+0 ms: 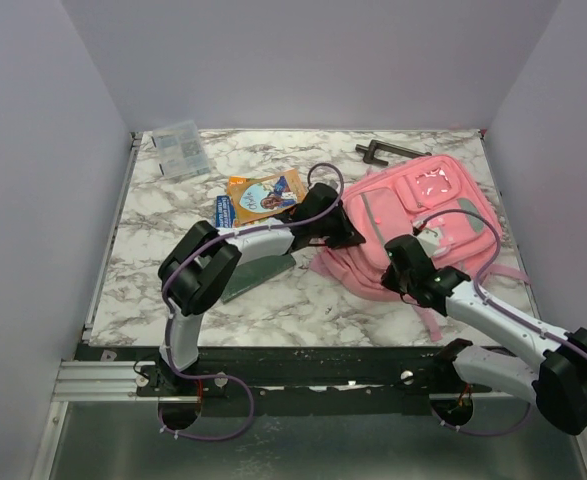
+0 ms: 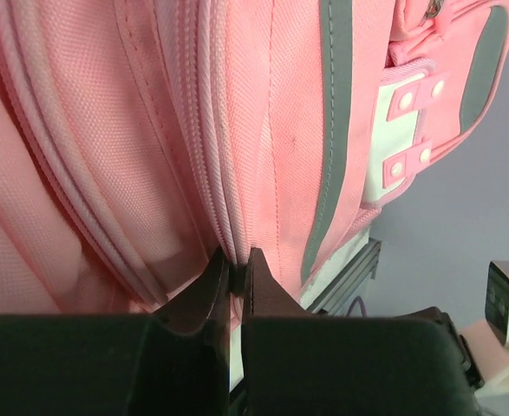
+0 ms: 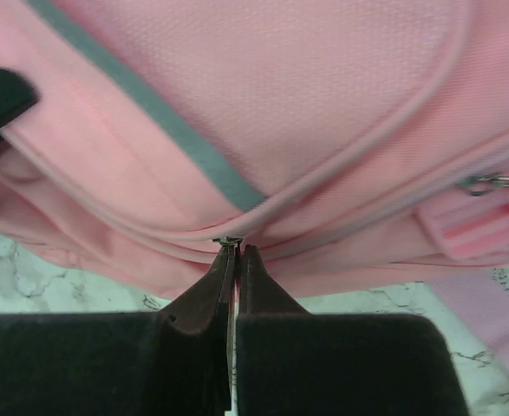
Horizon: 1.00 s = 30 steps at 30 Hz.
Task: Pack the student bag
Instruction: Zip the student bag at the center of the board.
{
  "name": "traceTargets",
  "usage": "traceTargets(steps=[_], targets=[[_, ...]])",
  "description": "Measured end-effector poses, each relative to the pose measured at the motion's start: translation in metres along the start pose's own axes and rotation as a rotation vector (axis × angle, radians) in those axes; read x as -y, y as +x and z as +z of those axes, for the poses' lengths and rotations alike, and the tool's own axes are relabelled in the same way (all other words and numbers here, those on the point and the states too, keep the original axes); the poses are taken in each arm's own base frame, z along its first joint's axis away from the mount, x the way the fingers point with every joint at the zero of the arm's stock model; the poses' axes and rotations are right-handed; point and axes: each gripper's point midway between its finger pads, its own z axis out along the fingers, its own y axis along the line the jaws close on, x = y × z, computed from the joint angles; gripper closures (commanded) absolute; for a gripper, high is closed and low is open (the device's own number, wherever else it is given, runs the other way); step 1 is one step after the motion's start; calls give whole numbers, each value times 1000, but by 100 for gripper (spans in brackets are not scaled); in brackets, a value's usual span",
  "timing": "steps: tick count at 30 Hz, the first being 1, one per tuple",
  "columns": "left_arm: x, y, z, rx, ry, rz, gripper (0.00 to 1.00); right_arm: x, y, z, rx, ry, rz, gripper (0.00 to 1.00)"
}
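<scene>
Top external shows the bag right of centre on the table. The left gripper pinches its side zip seam, jaws narrow. The right gripper is closed on a zip pull at its near edge.

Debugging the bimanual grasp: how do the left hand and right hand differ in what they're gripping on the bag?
The left hand pinches pink fabric at the zipper seam of the student bag. The right hand pinches what looks like a small metal zipper pull. Seen from above, the left hand sits at the bag's left edge and the right hand at its near edge. Shared: both are shut on the bag.
</scene>
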Motion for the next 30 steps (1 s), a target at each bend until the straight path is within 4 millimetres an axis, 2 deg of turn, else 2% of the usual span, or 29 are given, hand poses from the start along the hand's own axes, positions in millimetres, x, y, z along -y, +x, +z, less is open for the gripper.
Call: traceTargets(steps=[5, 9, 11, 15, 21, 26, 30], targets=[[-2, -21, -19, 10, -35, 41, 100, 1, -15, -5, 40, 61, 69, 99], [8, -23, -23, -16, -5, 53, 100, 7, -29, -11, 100, 102, 117, 97], [15, -20, -24, -35, 17, 54, 100, 10, -34, -14, 121, 120, 117, 90], [22, -19, -25, -51, 46, 43, 100, 12, -45, -21, 151, 149, 85, 84], [28, -23, -31, -61, 73, 22, 100, 13, -60, -37, 193, 110, -8, 61], [33, -26, -36, -67, 94, 11, 100, 3, -73, -51, 213, 62, -38, 46], [38, -26, -38, -74, 110, 0, 100, -10, -73, -55, 184, 5, -98, 40]])
